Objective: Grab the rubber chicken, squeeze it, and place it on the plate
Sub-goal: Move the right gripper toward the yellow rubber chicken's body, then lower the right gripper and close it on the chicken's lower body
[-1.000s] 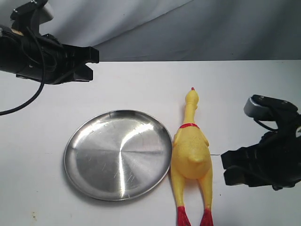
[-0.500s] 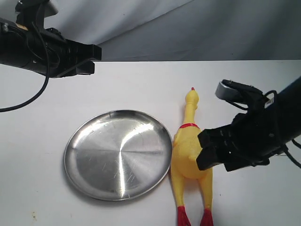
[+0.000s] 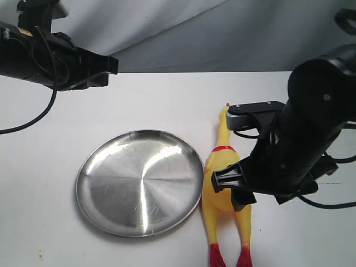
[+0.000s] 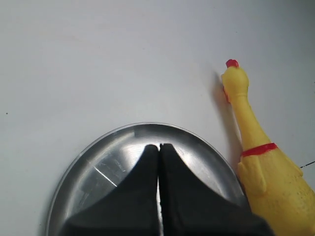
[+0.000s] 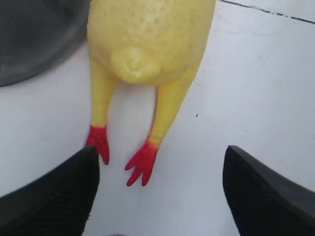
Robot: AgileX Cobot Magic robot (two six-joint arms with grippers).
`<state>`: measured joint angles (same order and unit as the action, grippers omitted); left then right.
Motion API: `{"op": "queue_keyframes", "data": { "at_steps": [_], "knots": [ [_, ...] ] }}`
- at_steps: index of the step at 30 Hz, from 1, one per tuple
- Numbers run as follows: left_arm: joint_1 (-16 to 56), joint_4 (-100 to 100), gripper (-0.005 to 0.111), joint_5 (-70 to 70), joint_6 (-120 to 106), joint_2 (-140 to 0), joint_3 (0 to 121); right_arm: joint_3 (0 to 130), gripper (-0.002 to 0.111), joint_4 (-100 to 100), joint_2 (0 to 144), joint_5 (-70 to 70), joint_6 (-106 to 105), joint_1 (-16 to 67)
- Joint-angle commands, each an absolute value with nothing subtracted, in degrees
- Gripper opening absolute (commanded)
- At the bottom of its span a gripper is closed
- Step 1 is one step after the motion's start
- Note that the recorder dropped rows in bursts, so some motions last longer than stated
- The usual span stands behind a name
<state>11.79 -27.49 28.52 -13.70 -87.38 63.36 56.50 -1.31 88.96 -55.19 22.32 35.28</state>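
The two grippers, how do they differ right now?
The left gripper is shut, fingers pressed together; the right gripper is open, fingers well apart. The left one sits off to the left beyond the plate, clear of the rubber chicken; the right one is over the chicken's lower body and legs. Both have black fingers and hold nothing.

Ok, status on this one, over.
Right gripper open, low over rubber chicken. Left gripper shut, away. Chicken on table beside plate, not gripped. Nothing in the way.
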Motion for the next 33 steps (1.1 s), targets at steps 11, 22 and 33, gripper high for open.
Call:
{"op": "queue_keyframes", "data": {
  "at_steps": [11,22,33],
  "knots": [
    [11.9,-26.4,0.0,27.6,-14.0,-87.4,63.9,53.0,0.066,0.0,93.2,-48.0,19.0,35.5],
    [11.9,-26.4,0.0,27.6,-14.0,-87.4,63.9,49.8,0.066,0.0,95.0,-41.9,12.6,35.5],
    [11.9,-26.4,0.0,27.4,-14.0,-87.4,63.9,48.4,0.066,0.0,97.9,-37.1,11.8,35.5]
  ]
}}
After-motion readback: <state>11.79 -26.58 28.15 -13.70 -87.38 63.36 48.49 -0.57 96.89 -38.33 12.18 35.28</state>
